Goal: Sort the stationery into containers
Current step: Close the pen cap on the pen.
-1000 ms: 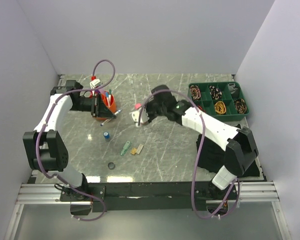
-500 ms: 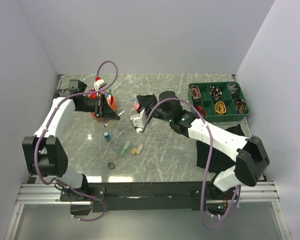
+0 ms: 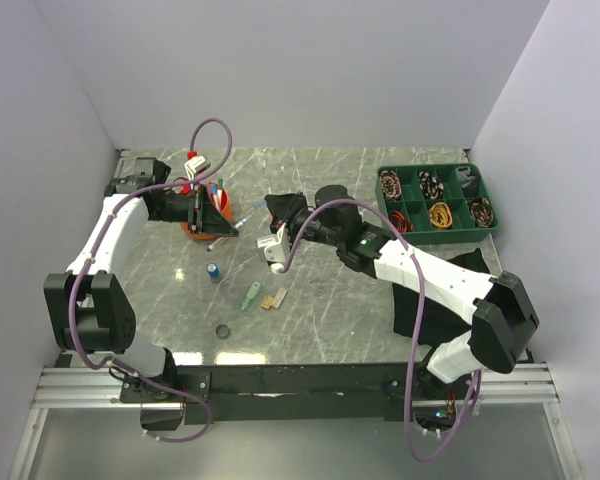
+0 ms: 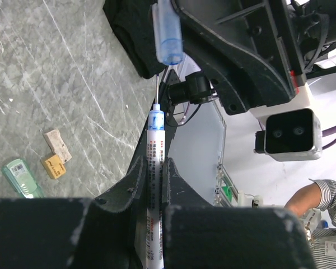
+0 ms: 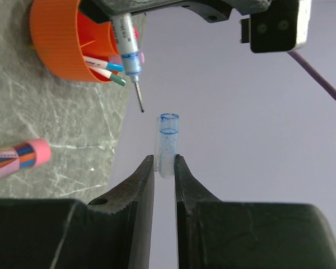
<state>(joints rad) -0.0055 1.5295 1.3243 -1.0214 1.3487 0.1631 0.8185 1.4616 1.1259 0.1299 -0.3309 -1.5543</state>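
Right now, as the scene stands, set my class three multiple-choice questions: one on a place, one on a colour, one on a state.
1. Where does the round orange plastic pot stand?
A. on the left side, close by the left gripper
B. on the far right side
C. at the near edge

2. What colour tints the clear plastic cap in the right gripper?
A. red
B. yellow
C. blue

3. The thin white pen in the left gripper is:
A. capped
B. uncapped, its tip bare
C. lying flat on the marble

Answers: 1 A, the top view shows the pot by the left gripper. 2 C, its rim and wall look blue. 3 B, the bare metal tip points at the cap, a gap between them.
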